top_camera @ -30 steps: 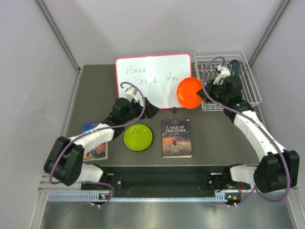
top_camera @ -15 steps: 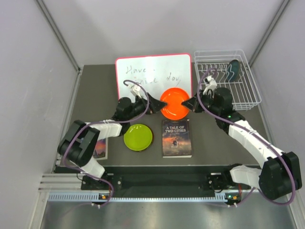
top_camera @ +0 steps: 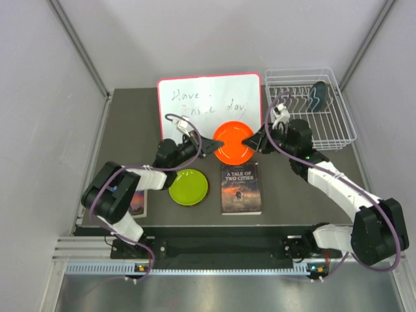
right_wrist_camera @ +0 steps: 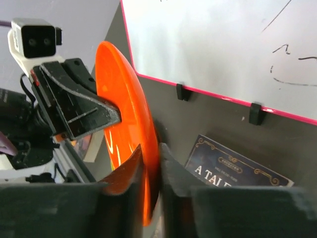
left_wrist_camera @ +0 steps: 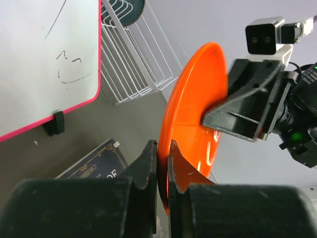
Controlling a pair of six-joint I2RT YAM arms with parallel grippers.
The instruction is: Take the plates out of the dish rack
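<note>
- The green plate [top_camera: 188, 186] lies flat on the dark table [top_camera: 292, 195], close to the near edge and a little left of the middle.
- Beside it on the right lies a book [top_camera: 241, 188] with its cover up; the title "A Tale of Two Cities" can be read. The book and the green plate do not touch.
- A second book [top_camera: 133, 201] lies at the left side, and the left arm [top_camera: 130, 184] covers part of it.
- Farther back, in the middle, is the orange plate [top_camera: 233, 144]. It is held between the two grippers, its hollow side facing the top camera. In the top view it sits over the far edge of the first book and the near edge of the whiteboard [top_camera: 208, 104].
- The left gripper [left_wrist_camera: 161, 148] takes the left rim of the orange plate. Its jaws are narrow, pressed on the rim from both sides.
- The right gripper [right_wrist_camera: 148, 153] is at the opposite rim. Its jaws are opening around the edge of the plate.
- Each wrist camera sees the other gripper across the plate.
- The whiteboard has a red frame and some handwriting, and small black clips sit on its near edge.
- The rack [top_camera: 338, 133] is at the far right corner of the table, just right of the whiteboard.
- The teal plate [top_camera: 318, 95] stands on its edge in the rack, near its far right end.
</note>
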